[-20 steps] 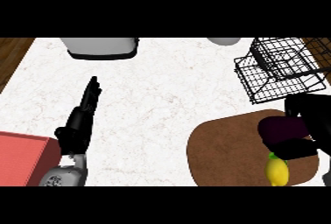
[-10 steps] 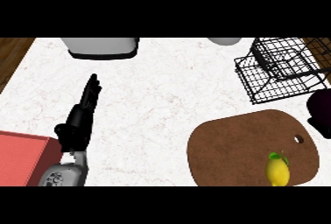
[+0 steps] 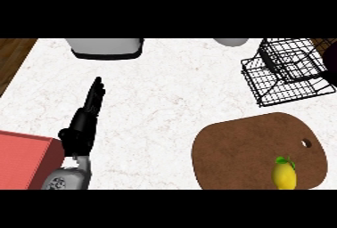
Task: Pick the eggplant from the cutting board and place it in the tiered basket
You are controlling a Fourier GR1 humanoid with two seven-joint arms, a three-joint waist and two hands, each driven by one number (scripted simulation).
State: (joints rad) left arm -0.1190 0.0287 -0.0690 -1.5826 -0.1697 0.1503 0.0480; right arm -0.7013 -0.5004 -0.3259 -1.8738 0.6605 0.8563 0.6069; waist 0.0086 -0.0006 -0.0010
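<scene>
My right hand (image 3: 332, 62) is only a dark sliver at the right edge of the frame now, just beside the black wire tiered basket (image 3: 283, 73). A second ago it was low on the right, down over the board, with something dark purple under it. Then it went up the right side, and now it is almost out of the frame. So little of it shows that I cannot tell if it is holding anything.

I cannot see the eggplant for sure. It is not on the round brown wooden cutting board (image 3: 250, 147) in the lower right any more. Only the small yellow lemon (image 3: 284, 176) sits there, near the board's lower edge. I think the eggplant went up with my right hand, so the picking part looks done. The dropping part is not done yet, because nothing lies in the basket that I can see.

My left hand (image 3: 82, 127) is on the left side of the white stone counter (image 3: 164, 102), flat and relaxed, fingers pointing up the frame. It has not moved. A red box (image 3: 23, 158) sits just beside it in the lower left corner.
</scene>
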